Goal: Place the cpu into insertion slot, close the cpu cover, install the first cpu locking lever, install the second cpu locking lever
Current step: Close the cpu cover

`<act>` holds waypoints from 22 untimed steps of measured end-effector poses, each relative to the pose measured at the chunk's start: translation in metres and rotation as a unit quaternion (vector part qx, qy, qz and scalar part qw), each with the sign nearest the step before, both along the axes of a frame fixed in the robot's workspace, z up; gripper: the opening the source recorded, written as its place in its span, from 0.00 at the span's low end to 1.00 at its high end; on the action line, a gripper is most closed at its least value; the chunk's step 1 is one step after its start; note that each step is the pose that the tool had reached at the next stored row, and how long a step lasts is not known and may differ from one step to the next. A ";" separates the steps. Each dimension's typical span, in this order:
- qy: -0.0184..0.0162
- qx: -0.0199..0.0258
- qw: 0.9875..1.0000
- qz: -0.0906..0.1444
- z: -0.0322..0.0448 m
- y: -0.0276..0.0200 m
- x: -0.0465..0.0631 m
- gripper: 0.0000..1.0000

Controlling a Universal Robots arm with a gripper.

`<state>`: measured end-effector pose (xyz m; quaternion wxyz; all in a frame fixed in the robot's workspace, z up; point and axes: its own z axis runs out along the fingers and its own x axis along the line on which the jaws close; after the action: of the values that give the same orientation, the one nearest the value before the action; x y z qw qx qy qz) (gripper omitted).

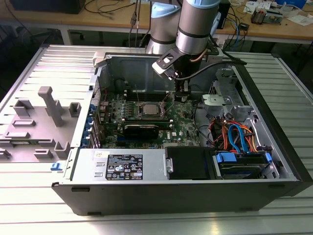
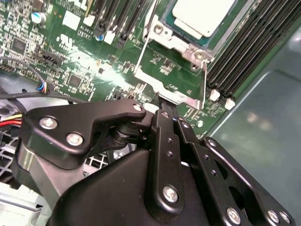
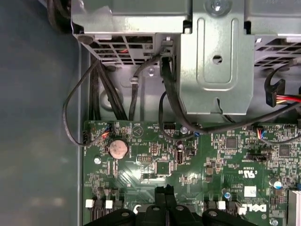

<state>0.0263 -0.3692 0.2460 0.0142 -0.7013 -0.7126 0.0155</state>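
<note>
The black jointed end effector [image 3: 165, 189] is hovering with its fingertips closed together, low over the green motherboard [image 2: 70, 61], just beside the square insertion slot [image 2: 162, 35] with its silver metal surround. The flat square silver-grey cpu [image 2: 202, 16] is sitting in that slot.

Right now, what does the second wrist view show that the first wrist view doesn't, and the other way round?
The second wrist view brings the cpu, framed by a silver metal frame, beside long black memory slots. The first wrist view brings a round coin battery, a grey metal bracket and black cables. Both wrist views share the green motherboard and the black gripper.
</note>
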 end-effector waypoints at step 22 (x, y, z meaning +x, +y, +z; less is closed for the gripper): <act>0.009 0.001 1.000 0.001 0.0001 0.0000 -0.030 0.11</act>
<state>-0.0038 -0.3692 0.2461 0.0216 -0.7002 -0.7133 0.0211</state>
